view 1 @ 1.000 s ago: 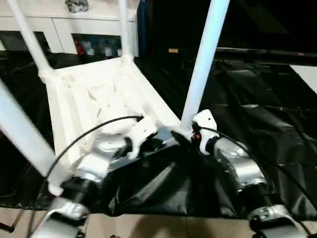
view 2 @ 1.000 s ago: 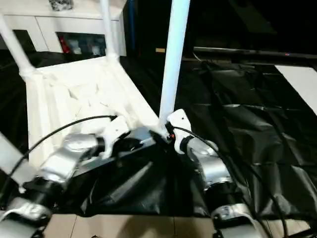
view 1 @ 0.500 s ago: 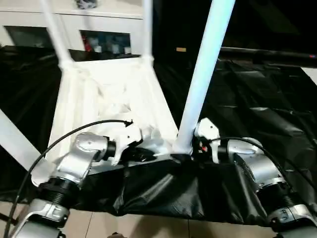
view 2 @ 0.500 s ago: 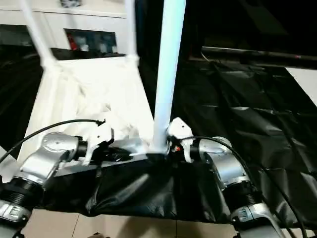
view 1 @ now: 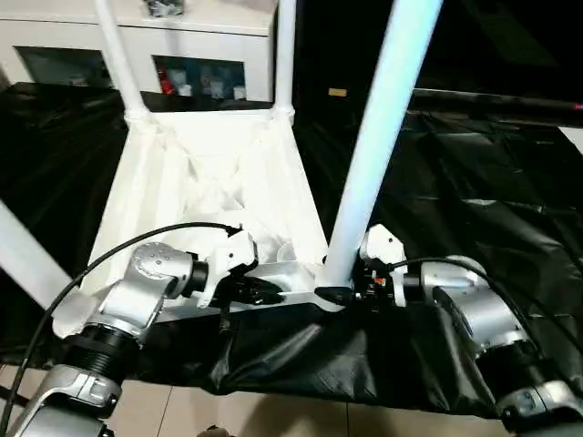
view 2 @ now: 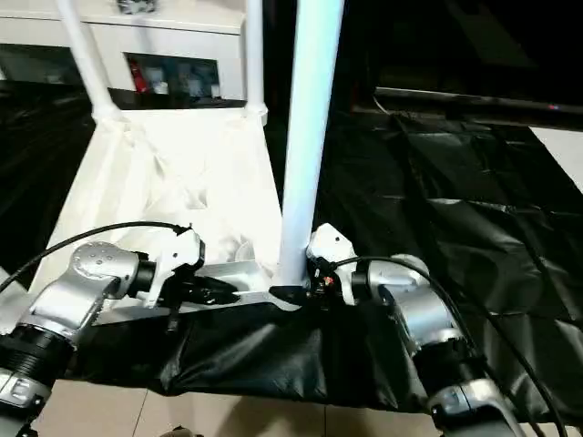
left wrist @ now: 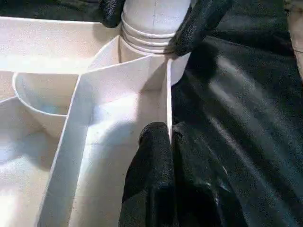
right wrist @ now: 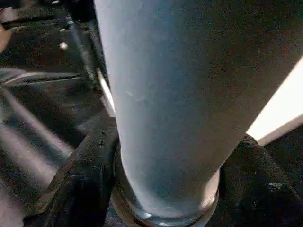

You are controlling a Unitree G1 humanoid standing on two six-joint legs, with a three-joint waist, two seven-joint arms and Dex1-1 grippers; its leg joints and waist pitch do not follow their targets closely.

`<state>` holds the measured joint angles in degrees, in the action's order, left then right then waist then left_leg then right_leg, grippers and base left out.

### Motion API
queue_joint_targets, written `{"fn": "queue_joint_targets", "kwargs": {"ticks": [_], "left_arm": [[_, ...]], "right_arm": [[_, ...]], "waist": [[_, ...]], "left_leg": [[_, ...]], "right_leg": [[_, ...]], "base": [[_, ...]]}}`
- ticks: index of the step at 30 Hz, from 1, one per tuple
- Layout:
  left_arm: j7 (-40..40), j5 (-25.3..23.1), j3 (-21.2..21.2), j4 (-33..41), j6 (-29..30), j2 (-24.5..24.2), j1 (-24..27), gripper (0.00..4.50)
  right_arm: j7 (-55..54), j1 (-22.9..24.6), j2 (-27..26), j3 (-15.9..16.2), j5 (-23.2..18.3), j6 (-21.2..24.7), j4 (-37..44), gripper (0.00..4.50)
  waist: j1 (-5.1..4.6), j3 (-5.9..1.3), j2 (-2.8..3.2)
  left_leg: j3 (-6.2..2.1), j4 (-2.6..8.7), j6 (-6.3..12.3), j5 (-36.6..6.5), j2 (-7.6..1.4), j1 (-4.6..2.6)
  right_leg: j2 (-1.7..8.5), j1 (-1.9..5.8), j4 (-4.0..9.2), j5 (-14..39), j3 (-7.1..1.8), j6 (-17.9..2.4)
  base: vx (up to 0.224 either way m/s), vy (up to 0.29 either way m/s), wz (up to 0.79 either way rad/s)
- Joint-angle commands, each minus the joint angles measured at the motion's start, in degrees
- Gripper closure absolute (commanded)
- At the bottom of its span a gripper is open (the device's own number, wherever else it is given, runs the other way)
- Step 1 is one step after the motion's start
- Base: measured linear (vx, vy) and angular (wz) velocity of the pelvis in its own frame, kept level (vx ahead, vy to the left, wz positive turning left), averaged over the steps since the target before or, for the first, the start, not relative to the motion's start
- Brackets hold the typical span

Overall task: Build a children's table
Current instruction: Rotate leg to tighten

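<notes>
A white plastic tabletop (view 1: 209,196) lies upside down on a black sheet (view 1: 474,182), its ribbed underside facing up and legs rising from its corner sockets. The nearest leg (view 1: 378,137) serves as the landmark: it stands upright in the corner closest to the robot. The left pincer (left wrist: 156,156) is closed on the thin rim of the tabletop just beside that leg's socket, one black finger either side of the wall. The right pincer (view 2: 305,287) sits at the base of the nearest leg, its two black fingers (right wrist: 80,189) set either side of the tube; the left wrist view shows the fingertips (left wrist: 201,21) against the ridged collar, though whether they squeeze it firmly cannot be told.

The tabletop looks light and stiff, but the rim is thin and would likely flex under a hard pinch. The smooth, tapered tube looks slippery, so the base near the socket is probably the surest hold for pressing or twisting it home.

Beyond the nearest leg, two more legs (view 1: 118,55) stand at the far corners, and a fourth (view 1: 27,259) crosses the view well to the left, above the left forearm. A white cabinet (view 1: 137,45) stands behind. Loose cables (view 1: 137,241) arc over both forearms and could snag, and the black sheet bunches under the near edge.
</notes>
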<state>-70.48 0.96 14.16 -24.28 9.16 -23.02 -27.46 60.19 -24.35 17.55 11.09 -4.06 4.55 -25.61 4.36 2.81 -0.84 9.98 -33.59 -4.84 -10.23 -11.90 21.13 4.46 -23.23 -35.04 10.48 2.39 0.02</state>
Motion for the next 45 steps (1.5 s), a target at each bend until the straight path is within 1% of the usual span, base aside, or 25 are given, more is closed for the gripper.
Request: {"fn": "queue_joint_targets", "kwargs": {"ticks": [1, 2, 3, 4, 6, 8, 11, 12, 13, 14, 16, 17, 18, 21, 23, 24, 26, 27, 29, 30, 36, 39, 40, 42, 45], "left_arm": [[7.04, -0.62, -0.93, 0.87, 0.10, 3.82, -1.97, 4.50], [9.28, -1.11, -1.26, 0.87, 0.55, 4.68, -2.08, 4.50], [12.17, -1.69, -1.67, 0.81, 1.02, 5.87, -2.21, 4.50], [14.78, -2.03, -2.05, 0.96, 1.85, 7.20, -2.20, 4.50], [22.42, -2.82, -2.57, 1.63, 4.75, 11.88, -1.82, 4.50], [23.60, -2.95, -2.37, 1.72, 5.17, 12.89, -1.65, 4.50], [26.58, -3.74, -1.00, 1.77, 5.51, 16.05, -1.03, 4.50], [26.83, -3.89, -0.57, 1.94, 5.58, 16.63, -0.91, 4.50], [26.48, -4.18, 0.14, 2.18, 5.55, 17.13, -0.82, 4.50], [26.30, -4.42, 0.50, 2.31, 5.50, 17.43, -0.80, 4.50], [25.98, -4.55, 0.56, 2.40, 5.43, 17.44, -0.95, 4.50], [25.53, -4.49, 0.47, 2.48, 5.22, 17.03, -1.02, 4.50], [24.69, -4.29, 0.28, 2.57, 4.77, 15.98, -1.10, 4.50], [20.81, -3.58, 0.42, 2.83, 3.04, 12.95, -0.84, 4.50], [20.21, -3.46, 0.39, 2.83, 2.67, 12.45, -0.79, 4.50], [18.66, -2.92, 0.36, 3.01, 1.90, 11.70, -0.56, 4.50], [13.05, -1.36, 0.35, 3.83, 0.43, 8.89, 0.19, 4.50], [10.82, -0.69, 0.30, 4.29, 0.26, 7.88, 0.43, 4.50], [9.15, -0.09, 0.20, 4.58, 0.10, 7.17, 0.45, 4.50], [8.19, 0.19, 0.28, 4.60, 0.10, 6.72, 0.40, 4.50], [-0.52, 2.65, 1.69, 4.35, -0.59, 3.21, -0.04, 4.50], [-4.50, 2.98, 2.44, 3.54, -0.47, 1.60, -0.82, 4.50], [-4.88, 3.07, 2.37, 3.43, -0.39, 1.53, -0.97, 4.50], [-5.11, 3.17, 2.30, 3.33, -0.33, 1.52, -1.09, 4.50], [-5.38, 3.18, 2.47, 2.47, -0.73, 1.57, -1.71, 4.50]], "right_arm": [[-7.21, 0.17, -4.58, 1.54, 1.60, 0.78, -1.26, 1.85], [-10.95, -0.14, -5.87, 0.78, 2.21, 1.44, -2.32, 1.85], [-15.21, -0.53, -7.41, -0.12, 2.82, 2.17, -3.64, 1.85], [-18.96, -0.90, -8.92, -0.94, 3.19, 2.88, -4.89, 1.85], [-29.80, -2.31, -13.69, -3.00, 4.51, 3.63, -8.05, 1.85], [-31.92, -2.75, -14.82, -3.35, 4.70, 3.75, -8.62, 1.85], [-38.25, -4.78, -18.75, -3.79, 5.54, 4.05, -10.45, 1.85], [-38.28, -5.12, -19.30, -3.57, 5.70, 3.78, -10.54, 1.85], [-37.98, -5.46, -19.75, -2.97, 6.19, 2.77, -10.43, 1.85], [-37.57, -5.64, -19.99, -2.71, 6.29, 2.08, -10.36, 1.30], [-36.28, -5.77, -20.11, -3.49, 5.02, 1.78, -10.39, 1.16], [-35.36, -5.74, -19.81, -3.98, 4.26, 2.03, -10.35, 1.16], [-34.26, -5.57, -18.68, -4.31, 3.93, 2.13, -9.96, 0.95], [-32.19, -5.17, -14.62, -2.99, 5.99, -0.15, -8.62, 0.66], [-31.81, -5.14, -13.84, -2.72, 6.38, -0.64, -8.46, 0.66], [-29.87, -4.93, -12.84, -2.60, 5.97, -0.84, -8.03, 0.66], [-20.60, -3.66, -8.42, -1.73, 4.04, -1.13, -5.46, 0.66], [-16.79, -3.11, -6.49, -1.16, 3.51, -1.69, -4.39, 0.66], [-13.23, -2.78, -4.97, -0.83, 2.61, -1.42, -3.46, 0.66], [-10.93, -2.60, -4.04, -0.53, 2.16, -1.50, -2.92, 0.66], [1.26, -1.86, 0.79, 1.87, -0.74, -1.32, -0.18, 0.66], [5.10, -1.63, 1.79, 2.89, -1.62, -0.29, 0.78, 0.66], [5.69, -1.49, 1.91, 3.20, -1.52, -0.21, 1.08, 0.81], [6.10, -1.37, 2.03, 3.49, -1.37, -0.23, 1.30, 0.97], [6.57, -1.09, 2.03, 4.29, -0.75, -0.67, 1.40, 1.22]], "waist": [[-0.43, -3.06, -0.04], [-0.55, -3.06, -0.34], [-0.79, -3.00, -0.14], [-1.34, -2.93, -0.26], [-1.70, -2.93, -0.21], [-2.19, -2.93, -0.39], [-2.46, -3.06, -0.19], [-2.36, -3.30, 0.17], [-2.40, -3.28, 0.09], [-2.35, -3.34, -0.05], [-2.28, -3.44, 0.00], [-2.30, -3.40, 0.04], [-2.32, -3.41, 0.04], [-2.35, -3.40, 0.02], [-2.31, -3.45, -0.02], [-2.27, -3.38, 0.32], [-2.06, -3.53, 0.10], [-1.92, -3.46, 0.21], [-1.78, -3.44, 0.17], [-1.64, -3.48, 0.41], [-1.17, -3.61, 0.00], [-0.98, -3.53, 0.15], [-0.94, -3.50, -0.22], [-0.75, -3.40, 0.01], [-0.63, -3.37, -0.09]], "left_leg": [[0.22, 4.30, 0.69, -14.95, -1.04, -0.83], [0.10, 4.38, 0.32, -15.57, -1.00, -0.79], [0.01, 4.47, -0.52, -16.51, -1.01, -0.95], [-0.21, 4.60, -1.21, -17.24, -0.96, -0.81], [-0.34, 4.69, -1.53, -17.72, -0.85, -0.66], [-0.33, 4.53, -1.50, -18.25, -0.69, -0.76], [-0.28, 4.49, -0.70, -17.55, -0.58, -0.52], [-0.26, 4.38, -0.53, -16.70, -0.66, -0.56], [-0.17, 4.37, -0.38, -16.38, -0.66, -0.50], [-0.17, 4.37, -0.06, -15.75, -0.70, -0.33], [-0.04, 4.25, 0.57, -14.27, -0.68, -0.31], [0.01, 4.25, 0.85, -13.99, -0.63, -0.24], [0.00, 4.28, 0.93, -13.96, -0.67, -0.25], [0.04, 4.20, 1.12, -14.32, -0.62, -0.16], [0.05, 4.14, 1.15, -13.88, -0.65, -0.15], [0.13, 4.14, 1.22, -14.06, -0.73, -0.40], [0.02, 4.12, 1.62, -13.85, -0.75, -0.34], [0.13, 4.07, 2.25, -14.01, -0.95, -0.45], [0.15, 4.09, 2.64, -13.21, -0.96, -0.31], [0.13, 4.06, 2.52, -12.81, -0.99, -0.34], [0.23, 3.81, 3.48, -11.77, -0.98, -0.44], [0.31, 3.83, 3.72, -11.56, -1.14, -0.47], [0.38, 3.84, 3.68, -11.59, -1.15, -0.47], [0.32, 3.93, 3.26, -12.04, -1.21, -0.61], [0.33, 3.97, 2.55, -12.95, -1.16, -0.72]], "right_leg": [[2.80, 2.32, 4.45, 15.30, -1.94, -12.24], [2.89, 2.46, 4.62, 17.25, -1.87, -11.52], [2.94, 2.12, 4.82, 20.19, -1.92, -10.59], [2.95, 2.22, 4.98, 22.27, -1.83, -9.71], [2.95, 2.17, 5.26, 23.94, -1.76, -8.55], [2.84, 1.90, 5.45, 24.92, -1.79, -8.09], [2.76, 1.90, 5.56, 24.02, -1.87, -7.79], [2.73, 1.94, 5.33, 21.65, -1.93, -8.03], [2.64, 1.92, 5.35, 20.45, -1.94, -8.21], [2.61, 2.12, 5.08, 18.34, -1.92, -8.61], [2.56, 2.28, 4.76, 15.01, -1.95, -9.48], [2.54, 2.34, 4.73, 14.31, -1.92, -9.84], [2.55, 2.41, 4.72, 14.15, -1.91, -9.94], [2.56, 2.49, 4.74, 14.73, -1.90, -9.97], [2.59, 2.51, 4.68, 14.20, -1.89, -10.10], [2.61, 2.23, 4.73, 13.96, -1.97, -10.51], [2.55, 2.59, 4.62, 13.17, -1.86, -10.69], [2.56, 2.37, 4.48, 11.77, -1.96, -11.23], [2.49, 2.54, 4.26, 10.11, -1.92, -11.93], [2.51, 2.59, 4.11, 9.12, -1.94, -12.39], [2.59, 2.87, 3.74, 7.24, -1.89, -13.86], [2.58, 2.72, 3.67, 7.13, -1.86, -14.35], [2.55, 2.72, 3.71, 7.35, -1.83, -14.36], [2.68, 2.60, 3.80, 8.96, -1.87, -14.12], [2.73, 2.52, 4.00, 10.87, -1.98, -13.57]], "base": [[0.000, 0.000, 0.00], [0.000, 0.000, 0.00], [0.000, 0.000, 0.00], [0.000, 0.000, 0.00], [0.000, 0.000, 0.00], [0.000, 0.000, 0.00], [0.000, 0.000, 0.00], [0.000, 0.000, 0.00], [0.000, 0.000, 0.00], [0.000, 0.000, 0.00], [0.000, 0.000, 0.00], [0.000, 0.000, 0.00], [0.000, 0.000, 0.00], [0.000, 0.000, 0.00], [0.000, 0.000, 0.00], [0.000, 0.000, 0.00], [0.000, 0.000, 0.00], [0.000, 0.000, 0.00], [0.000, 0.000, 0.00], [0.000, 0.000, 0.00], [0.000, 0.000, 0.00], [0.000, 0.000, 0.00], [0.000, 0.000, 0.00], [0.000, 0.000, 0.00], [0.000, 0.000, 0.00]]}}
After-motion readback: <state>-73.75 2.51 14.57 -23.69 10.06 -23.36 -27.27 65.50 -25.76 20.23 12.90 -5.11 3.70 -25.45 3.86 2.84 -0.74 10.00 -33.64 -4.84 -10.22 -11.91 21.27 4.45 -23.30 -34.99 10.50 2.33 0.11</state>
